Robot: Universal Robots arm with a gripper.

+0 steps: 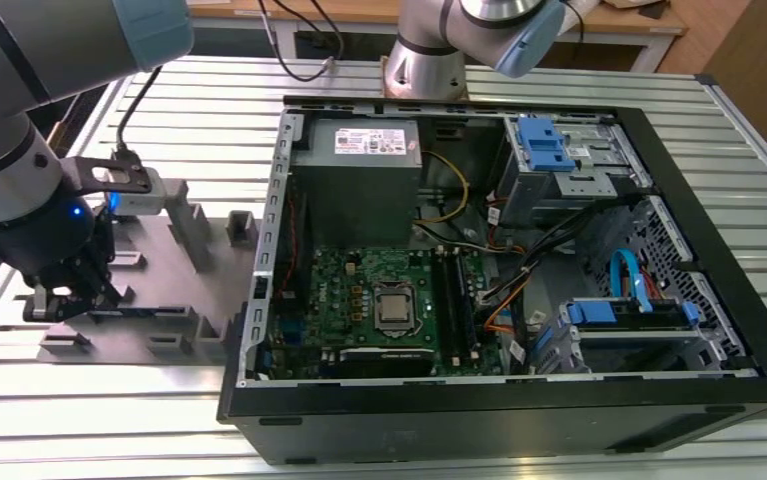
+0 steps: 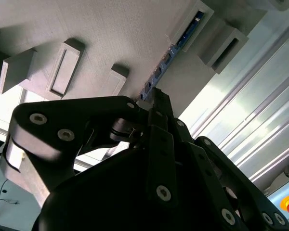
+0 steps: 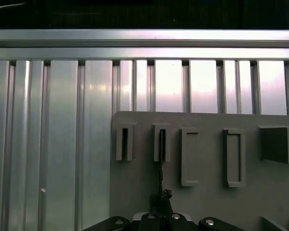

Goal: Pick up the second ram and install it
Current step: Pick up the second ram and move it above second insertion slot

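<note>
Pick step: gripper fingers are pinching ram end, seated in fixture slots at its edge. Lifting likely needs a straight pull.

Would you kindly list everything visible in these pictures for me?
second ram: one, blue with dark chips, standing on edge in the fixture's slots.
fixture plate: one, grey, raised blocks, beside the case on the exterior view's left.
computer case: one, black, open, on the table.
motherboard: one, green, inside the case.
power supply: one, grey, inside the case.
drive caddies: two, blue, inside the case.
table: one, ribbed silver.
arms: two, grey and blue, one above the fixture, one behind the case.
claw: one, black, at the ram's end.
</note>
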